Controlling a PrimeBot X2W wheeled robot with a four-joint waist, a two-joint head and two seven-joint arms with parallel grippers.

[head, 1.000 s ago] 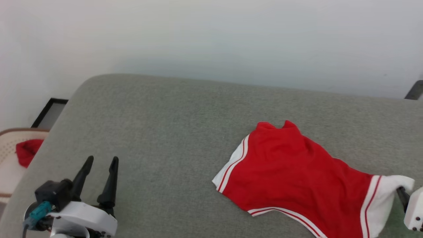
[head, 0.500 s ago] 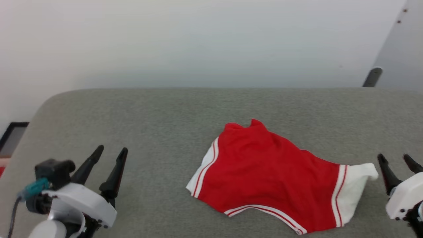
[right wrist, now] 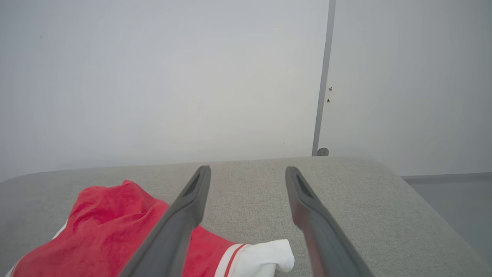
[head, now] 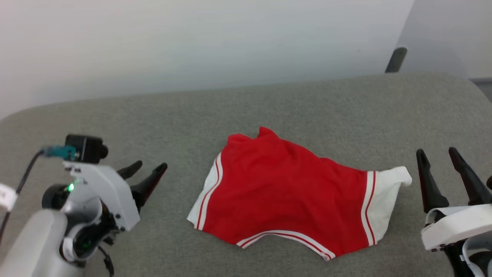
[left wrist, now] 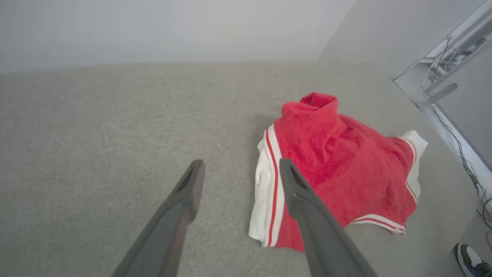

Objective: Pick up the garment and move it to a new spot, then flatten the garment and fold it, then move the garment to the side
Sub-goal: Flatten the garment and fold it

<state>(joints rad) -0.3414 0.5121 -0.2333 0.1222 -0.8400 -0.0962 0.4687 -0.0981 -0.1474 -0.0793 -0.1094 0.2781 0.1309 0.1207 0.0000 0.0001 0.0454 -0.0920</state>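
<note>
A: Where is the garment?

B: The garment [head: 284, 188] lies on the grey fabric-covered worktop [head: 269, 107], near its middle and between the 2 grippers. It is rumpled rather than flat, with a raised fold at its far edge.

A: Which way does the trim lie?

B: A white sleeve end [head: 384, 200] with thin red stripes points to the robot's right, its tip curled. A second white striped band [head: 203, 200] runs down the edge on the robot's left. A third follows the near hem [head: 280, 234].

A: And the left gripper?

B: The left gripper [head: 149, 168] sits just to the left of the garment, its 2 dark fingers spread with nothing between them. In the left wrist view 1 finger [left wrist: 307, 209] overlaps the striped edge. I cannot tell whether it touches the cloth.

A: The right one?

B: The right gripper [head: 437, 152] stands near the white sleeve end but apart from it. Its fingers are also spread and empty, pointing toward the pale wall [head: 192, 38].

A: Anything else?

B: A small black camera [head: 84, 148] with a teal plug sits on the left wrist, above a green light [head: 71, 187]. In the left wrist view, a shoe [left wrist: 471, 261] shows at the lower right corner beyond the worktop's edge, with thin cables [left wrist: 469, 169] above it.
</note>
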